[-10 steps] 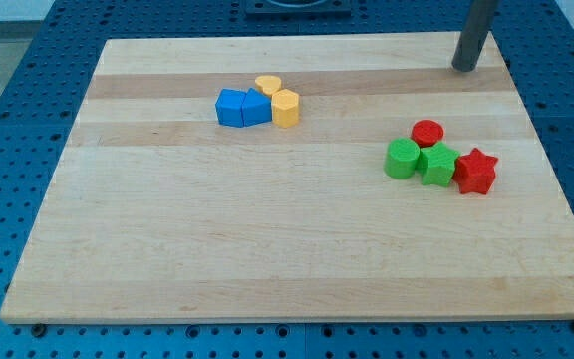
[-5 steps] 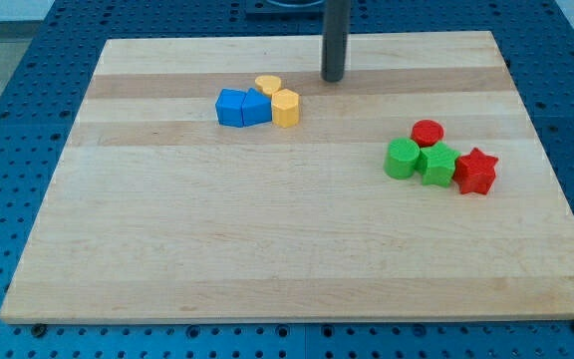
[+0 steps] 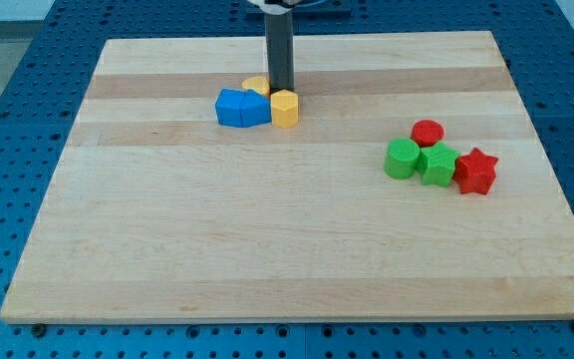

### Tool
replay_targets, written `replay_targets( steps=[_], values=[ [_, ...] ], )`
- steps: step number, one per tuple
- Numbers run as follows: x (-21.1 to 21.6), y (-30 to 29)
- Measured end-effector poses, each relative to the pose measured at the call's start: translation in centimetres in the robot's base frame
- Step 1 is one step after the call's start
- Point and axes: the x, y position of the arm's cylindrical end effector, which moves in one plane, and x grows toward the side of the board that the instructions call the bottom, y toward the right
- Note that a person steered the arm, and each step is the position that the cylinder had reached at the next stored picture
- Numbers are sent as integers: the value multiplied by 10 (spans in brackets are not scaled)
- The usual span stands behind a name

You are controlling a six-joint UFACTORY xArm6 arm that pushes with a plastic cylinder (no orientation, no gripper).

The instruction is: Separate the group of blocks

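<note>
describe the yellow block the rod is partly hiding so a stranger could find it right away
On the wooden board, look to the cluster near the view's top, left of centre, not the red and green group at the right. Just left of my tip sits the yellow heart-shaped block, partly hidden by the rod. It lies farther back than the yellow hexagonal block.

Two blue blocks [image 3: 242,108] sit touching, left of the yellow block [image 3: 284,108]; a second yellow block [image 3: 256,87] lies behind them, a heart, partly hidden.
</note>
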Motion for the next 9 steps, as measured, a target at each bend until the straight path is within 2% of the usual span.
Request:
replay_targets(
  steps=[3,9],
  values=[
    [38,-55],
    [32,-151]
  ],
)
